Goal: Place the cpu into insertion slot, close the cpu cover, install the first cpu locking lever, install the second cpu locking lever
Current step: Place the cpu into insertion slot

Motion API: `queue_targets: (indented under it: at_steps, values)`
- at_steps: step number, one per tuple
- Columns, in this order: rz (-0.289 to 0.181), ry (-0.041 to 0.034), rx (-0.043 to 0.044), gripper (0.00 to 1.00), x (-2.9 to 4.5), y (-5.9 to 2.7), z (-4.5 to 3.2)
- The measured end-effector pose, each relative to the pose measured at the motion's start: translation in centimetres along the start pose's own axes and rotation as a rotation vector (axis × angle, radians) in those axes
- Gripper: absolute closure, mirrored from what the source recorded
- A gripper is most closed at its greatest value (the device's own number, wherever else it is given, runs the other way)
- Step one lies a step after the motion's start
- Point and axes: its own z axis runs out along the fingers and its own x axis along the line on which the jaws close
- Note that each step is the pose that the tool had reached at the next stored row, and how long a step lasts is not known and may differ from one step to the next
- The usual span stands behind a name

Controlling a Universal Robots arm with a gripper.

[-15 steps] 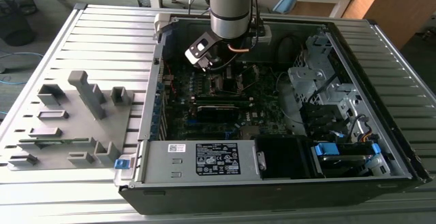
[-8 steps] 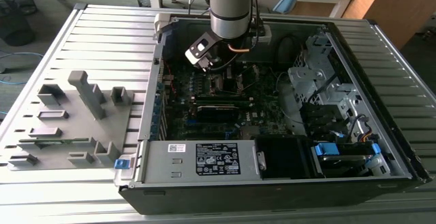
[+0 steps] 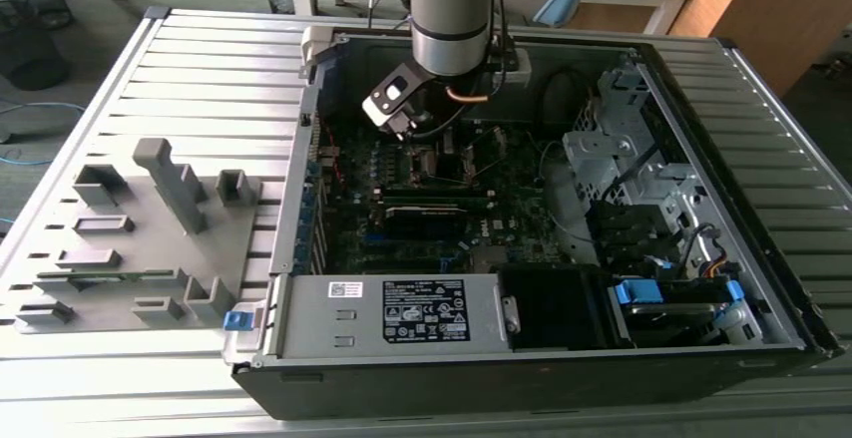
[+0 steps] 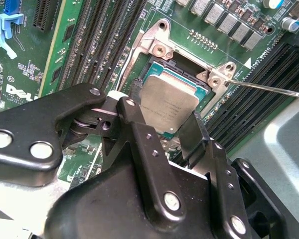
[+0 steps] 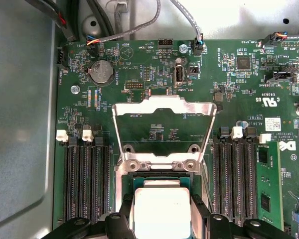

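- From where I stand, the arm (image 3: 453, 9) and the black-and-white block at its wrist reach down into the open computer case (image 3: 533, 383) above the insertion slot, which shows only small and dark below them, so the exterior view tells nothing about the chip.
- In the first wrist view the picture's edge cuts off the cpu (image 5: 162, 214) partway. In the second wrist view the gripper's black body hides the near edge of the cpu (image 4: 169, 99).
- I cannot tell whether the chip is fully seated in the insertion slot (image 4: 182, 69) or sits slightly above it; it looks a little tilted.
- The gripper (image 4: 165, 108) is clenched on the cpu, with one black finger (image 4: 133, 107) against each of two opposite edges.
- The cpu is a flat square with a dull silver top and a green rim, lying right over the insertion slot.
- The cpu cover (image 5: 162, 105), a silvery frame with a square window, stands swung up at the far edge of the insertion slot, with green board showing through it.
- A thin wire lever (image 4: 274, 88) sticks out from one corner of the insertion slot.
- Long black memory slots (image 5: 84, 174) run along both sides of the insertion slot, and a coin battery (image 5: 101, 72) lies beyond the cover.
- Well away from the insertion slot, outside the case, a grey fixture (image 3: 134, 228) rests on the ribbed table (image 3: 200, 69).
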Motion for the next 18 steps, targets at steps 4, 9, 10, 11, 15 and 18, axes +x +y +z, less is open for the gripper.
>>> queue_targets:
  at_steps: [4, 9, 10, 11, 15, 18]
  values:
    - [-0.001, -0.0001, 0.0001, 0.46, 0.00, 0.02, 0.01]
    - [-0.002, 0.0002, 0.0000, 0.46, 0.00, 0.02, 0.03]
    - [-0.002, 0.0005, -0.0002, 0.46, 0.00, 0.02, 0.06]
    - [-0.002, 0.0004, 0.0000, 0.46, 0.00, 0.02, 0.08]
    - [-0.002, 0.0002, 0.0001, 0.46, 0.00, 0.01, 0.12]
    - [-0.002, 0.0003, 0.0000, 0.46, 0.00, 0.01, 0.17]
